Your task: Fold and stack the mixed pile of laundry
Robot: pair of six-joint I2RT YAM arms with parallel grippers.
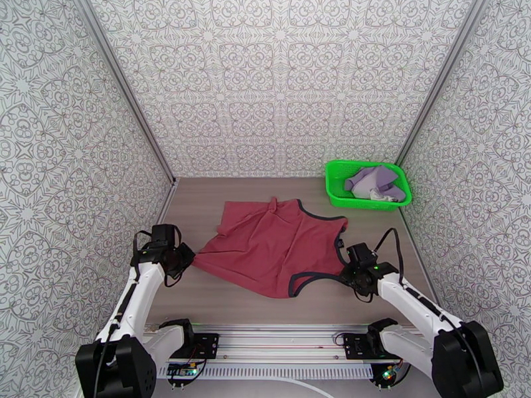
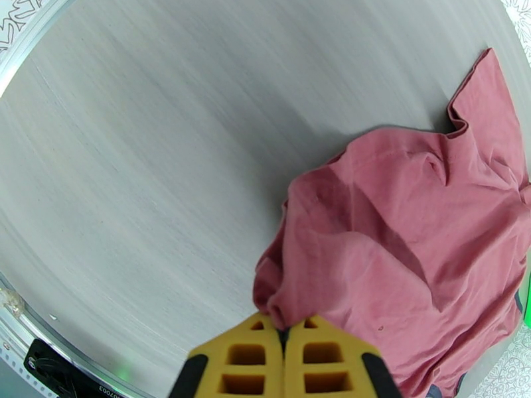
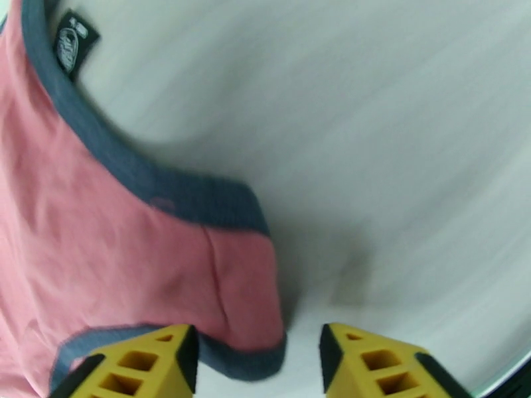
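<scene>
A bright green mesh basket (image 1: pixel 362 204) sits at the far right corner of the grey wood-grain table (image 1: pixel 219 306). Patterned walls (image 1: pixel 279 81) stand around it, metal posts (image 1: pixel 131 94) run up the corners, and a rail (image 1: pixel 279 353) lines the near edge.

A wood-grain table (image 1: pixel 199 194) is closed in by 3 patterned walls (image 1: pixel 279 81); 2 metal posts (image 1: pixel 126 87) stand at its far corners.

We get one high, far view from behind the arm bases (image 1: pixel 199 341), facing the counter (image 1: pixel 199 213) and back wall (image 1: pixel 279 81). Both wrist cams look down close over the counter. All three share the red tank top (image 1: pixel 279 247).
</scene>
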